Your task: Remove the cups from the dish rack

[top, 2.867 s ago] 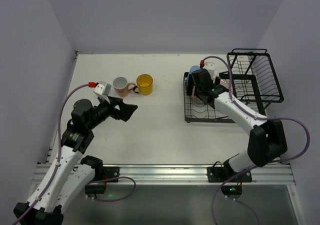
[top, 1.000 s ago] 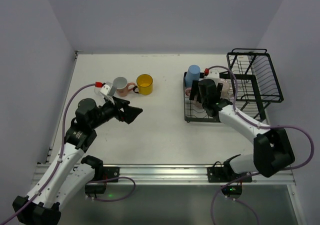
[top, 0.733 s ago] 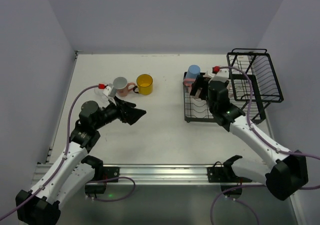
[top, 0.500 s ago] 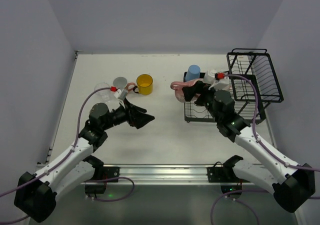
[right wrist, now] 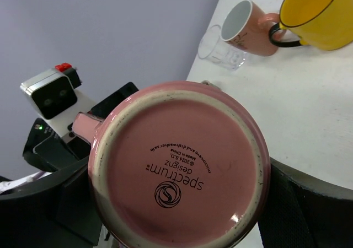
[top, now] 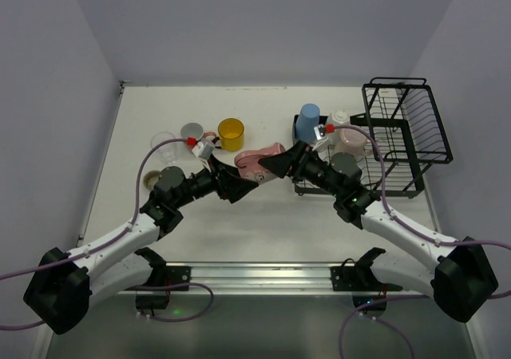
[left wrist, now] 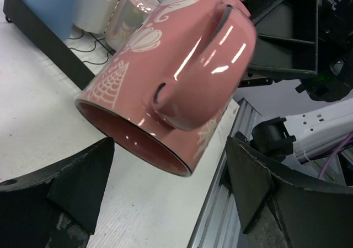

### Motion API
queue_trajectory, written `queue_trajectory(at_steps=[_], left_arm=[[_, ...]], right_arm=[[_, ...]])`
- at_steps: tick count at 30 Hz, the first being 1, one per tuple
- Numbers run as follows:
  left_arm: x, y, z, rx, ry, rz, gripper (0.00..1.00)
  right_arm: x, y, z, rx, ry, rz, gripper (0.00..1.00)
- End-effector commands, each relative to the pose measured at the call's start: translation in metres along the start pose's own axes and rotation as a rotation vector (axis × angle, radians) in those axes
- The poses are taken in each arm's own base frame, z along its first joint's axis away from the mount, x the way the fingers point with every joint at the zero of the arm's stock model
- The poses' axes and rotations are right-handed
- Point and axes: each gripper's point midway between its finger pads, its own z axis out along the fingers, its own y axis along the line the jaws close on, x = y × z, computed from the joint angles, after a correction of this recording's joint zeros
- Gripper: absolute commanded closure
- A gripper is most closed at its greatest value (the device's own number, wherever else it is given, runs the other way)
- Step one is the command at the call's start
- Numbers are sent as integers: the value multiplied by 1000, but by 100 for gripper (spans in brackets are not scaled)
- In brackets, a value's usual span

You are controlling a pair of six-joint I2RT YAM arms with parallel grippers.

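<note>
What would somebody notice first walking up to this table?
A pink mug held sideways above the middle of the table, gripped by the right gripper, with the left gripper's open fingers either side of its rim end. Behind to the right, the black dish rack holds a blue cup; a yellow mug stands at the left.

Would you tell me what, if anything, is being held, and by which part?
The right gripper holds the glossy pink ceramic mug across its base end; the left gripper flanks its rim, jaws open.
</note>
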Motion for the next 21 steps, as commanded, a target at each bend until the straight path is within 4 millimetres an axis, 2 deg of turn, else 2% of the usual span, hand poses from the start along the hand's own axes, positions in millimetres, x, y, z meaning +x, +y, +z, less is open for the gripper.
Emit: queue_trajectory(at_steps=[1, 3, 6, 9, 10, 12, 13, 14, 15, 16, 17, 18, 21], left_arm=[[-16, -3, 4, 13, -84, 50, 16], [-22, -12, 4, 52, -114, 54, 19], [-28, -22, 5, 86, -142, 65, 29], [-32, -26, 5, 98, -169, 49, 47], [-34, -27, 4, 103, -182, 46, 58], [-38, -32, 0, 119, -213, 35, 71], [-40, -34, -1, 122, -224, 30, 84], [-43, -37, -5, 128, -240, 28, 90], [-47, -38, -7, 123, -257, 27, 96], [-49, -40, -9, 127, -267, 27, 100], [-54, -46, -15, 140, -291, 30, 100], [-58, -48, -18, 140, -310, 30, 100], [-73, -60, -33, 143, -366, 35, 100]], right_arm=[[-20, 69, -3, -282, -53, 36, 62], [-16, 67, 0, -286, -37, 63, 62], [-10, 66, 4, -307, -12, 99, 61], [-4, 68, 7, -338, 22, 136, 61], [-4, 72, 6, -364, 21, 141, 61], [1, 71, 8, -373, 46, 180, 58], [0, 75, 7, -395, 44, 184, 55], [1, 75, 7, -403, 53, 207, 50], [3, 74, 9, -405, 61, 220, 33], [2, 78, 7, -432, 54, 219, 24], [3, 80, 7, -442, 63, 239, 16], [4, 79, 9, -448, 71, 248, 3], [4, 85, 6, -492, 77, 259, 1]])
